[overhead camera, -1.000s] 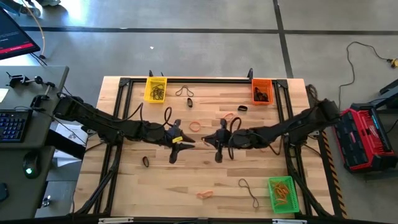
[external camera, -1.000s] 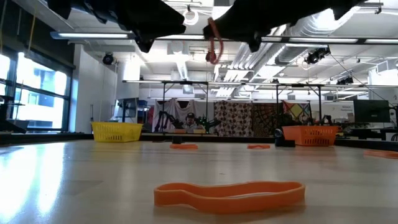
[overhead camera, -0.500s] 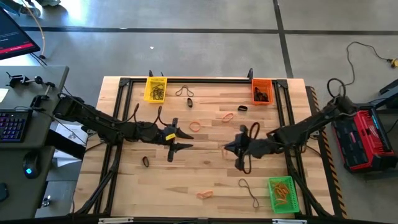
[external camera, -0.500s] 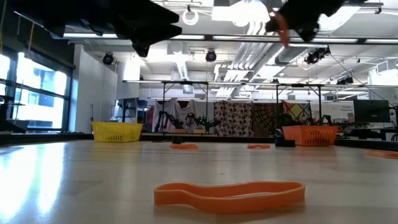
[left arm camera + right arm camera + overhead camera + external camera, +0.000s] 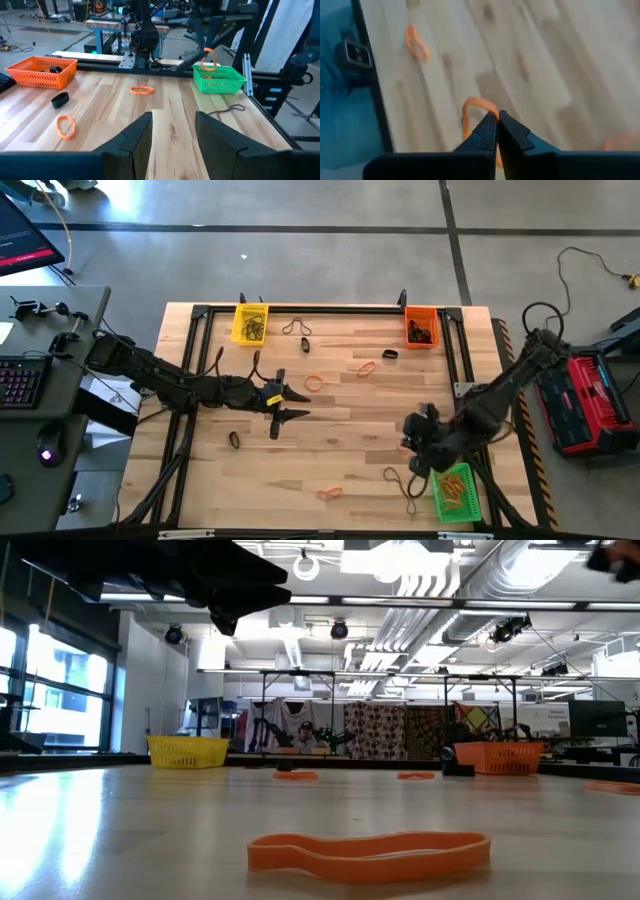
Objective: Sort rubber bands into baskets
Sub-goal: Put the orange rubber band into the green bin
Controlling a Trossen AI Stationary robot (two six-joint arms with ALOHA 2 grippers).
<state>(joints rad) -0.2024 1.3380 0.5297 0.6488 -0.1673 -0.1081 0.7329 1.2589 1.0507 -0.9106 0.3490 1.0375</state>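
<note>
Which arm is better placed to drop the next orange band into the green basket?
The right. Its end effector is shut on an orange rubber band beside the green basket. The left end effector is open, empty, mid-table.

Ahead of the left gripper (image 5: 172, 137), the bare wood of the table (image 5: 340, 435) runs open toward the green basket (image 5: 218, 79). 3 loose bands flank that lane: an orange band (image 5: 142, 90), another orange band (image 5: 65, 125), and a black band (image 5: 60, 99).
</note>
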